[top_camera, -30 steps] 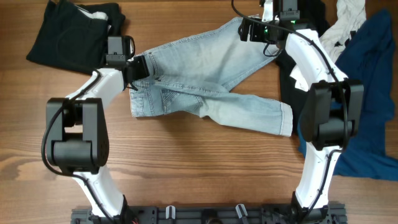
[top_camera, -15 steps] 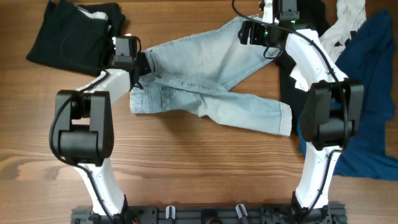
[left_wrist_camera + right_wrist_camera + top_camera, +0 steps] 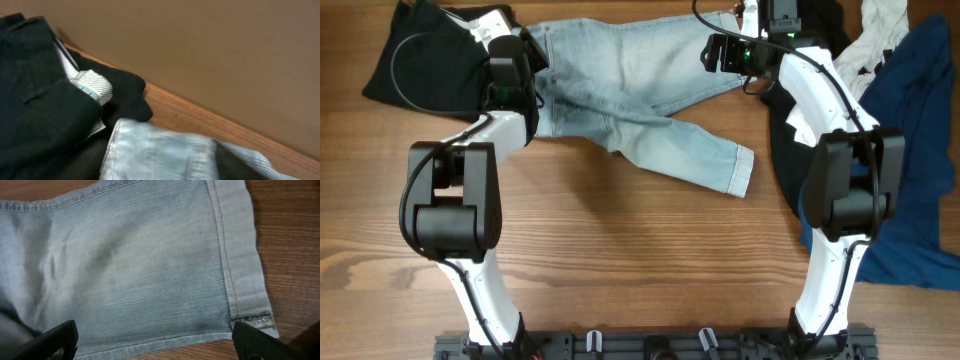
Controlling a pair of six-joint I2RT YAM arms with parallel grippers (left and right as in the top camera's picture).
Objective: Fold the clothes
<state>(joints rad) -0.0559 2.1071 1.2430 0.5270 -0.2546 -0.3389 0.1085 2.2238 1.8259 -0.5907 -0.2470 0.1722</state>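
The pale-blue denim shorts lie spread across the far half of the table, waistband at the far left, one leg reaching toward the right front. My left gripper is opening by the waistband edge next to a black garment. In the left wrist view the denim shows along the bottom edge. My right gripper hovers open over the hem of the far leg. In the right wrist view its fingers are wide apart above the denim, holding nothing.
The folded black garment with a striped white label lies at the far left. A white piece, a deep-blue piece and black fabric are heaped at the right edge. A brown wall stands behind the table.
My left gripper has pulled the waistband toward the far left, up against the black garment. The shorts slid with it, and the near leg moved up and left. The right arm stayed still.
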